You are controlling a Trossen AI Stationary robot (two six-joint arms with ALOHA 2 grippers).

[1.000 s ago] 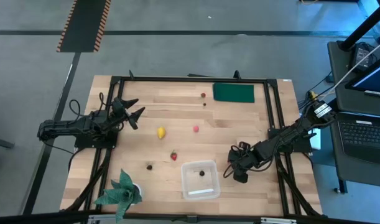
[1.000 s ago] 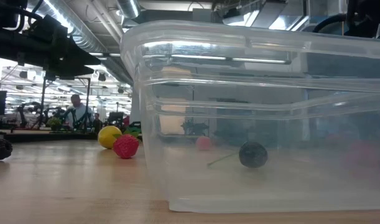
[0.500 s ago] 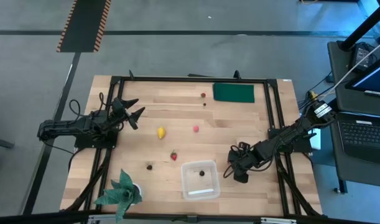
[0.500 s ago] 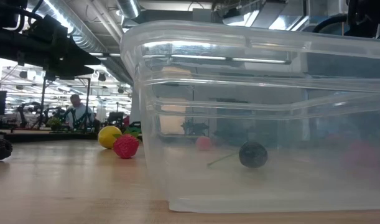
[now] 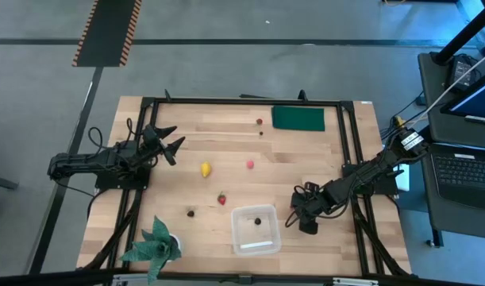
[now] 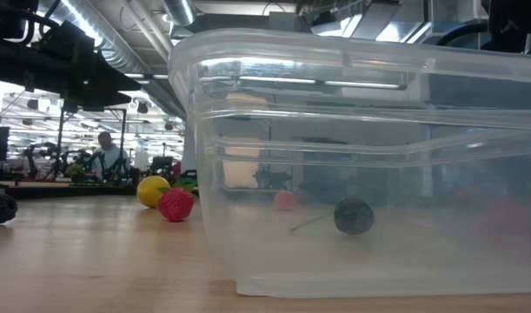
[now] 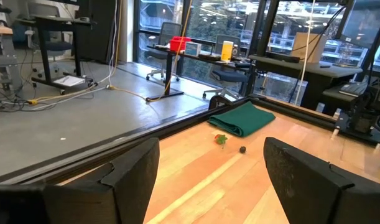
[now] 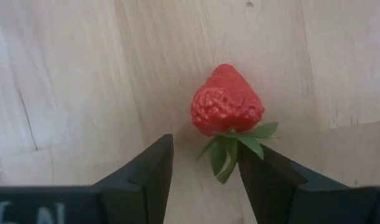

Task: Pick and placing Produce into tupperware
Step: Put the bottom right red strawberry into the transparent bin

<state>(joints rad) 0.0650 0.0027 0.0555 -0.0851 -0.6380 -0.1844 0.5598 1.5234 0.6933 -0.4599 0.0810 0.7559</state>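
Note:
In the right wrist view a red strawberry [image 8: 227,101] lies on the wood, its green leaves toward my right gripper [image 8: 205,148]. That gripper is open and points steeply down, its fingers on either side of the leaves with a gap at the left finger. In the high view it stands just right of the clear tupperware [image 5: 255,229], which holds a dark berry [image 6: 354,216]. A yellow lemon [image 5: 205,168], a second strawberry [image 5: 221,199], a pink berry [image 5: 249,164] and a dark piece [image 5: 190,212] lie on the table. My left gripper [image 5: 172,140] waits open at the left.
A dark green pad [image 5: 298,118] lies at the far right, with a small red piece [image 5: 259,122] and a dark one [image 5: 261,133] beside it. A teal leafy plant [image 5: 155,245] stands at the near left corner. A black frame rail [image 5: 353,159] runs along the table's right side.

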